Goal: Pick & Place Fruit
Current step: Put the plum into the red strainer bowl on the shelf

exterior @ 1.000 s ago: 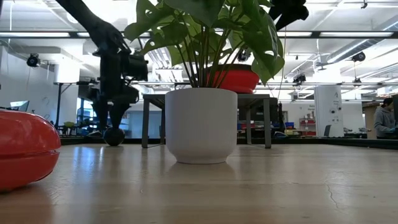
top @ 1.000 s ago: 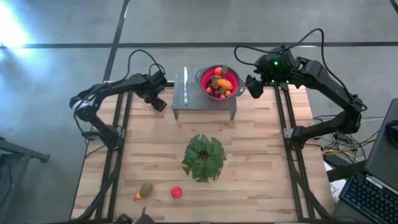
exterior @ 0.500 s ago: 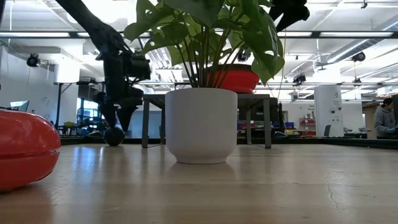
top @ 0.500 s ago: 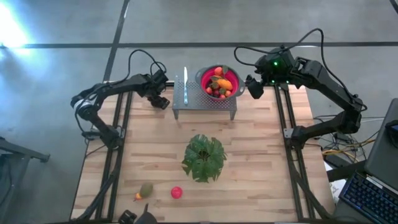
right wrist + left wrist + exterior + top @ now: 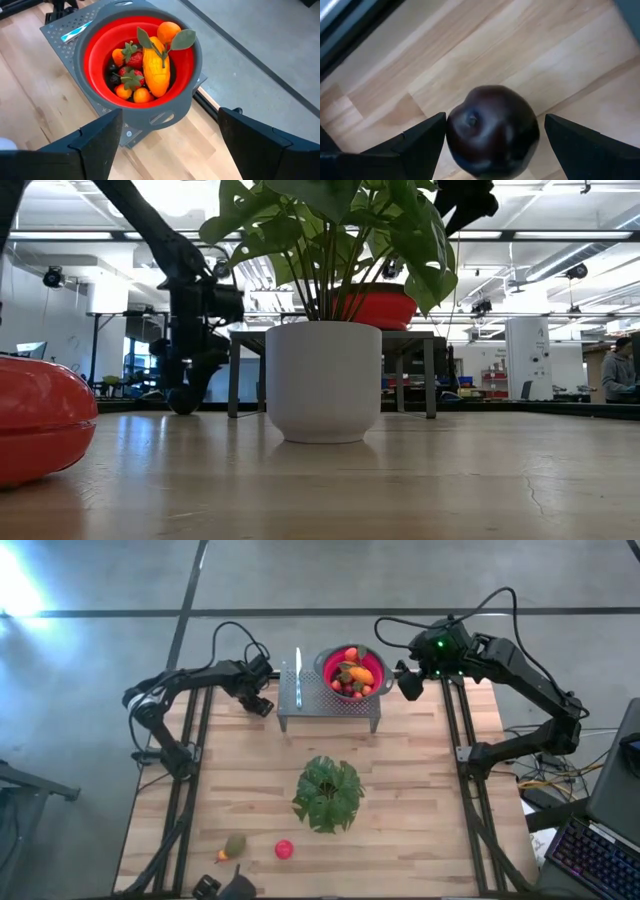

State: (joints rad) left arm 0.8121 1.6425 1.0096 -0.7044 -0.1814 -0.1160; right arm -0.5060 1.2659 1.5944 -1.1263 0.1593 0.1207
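Blocking the table's middle, potted plant (image 5: 328,794) (both pincers wide, left pincer (image 5: 490,145) straddling dark plum (image 5: 492,131)).

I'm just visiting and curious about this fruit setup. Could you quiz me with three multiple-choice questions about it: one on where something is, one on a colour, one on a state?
1. Where does the red colander bowl with a grey rim stand?
A. on the grey perforated metal stand
B. on the floor
C. beside the white-potted leafy plant

2. What colour is the round fruit between the left gripper's fingers?
A. yellow
B. dark purple
C. bright green

3. How are the right gripper's fingers?
A. shut on an orange
B. shut on nothing
C. open, holding nothing

Answers:
1 A, the high view shows the bowl resting on the stand.
2 B, the left wrist view shows a dark purple skin.
3 C, the right wrist view shows both fingers spread apart beside the bowl.
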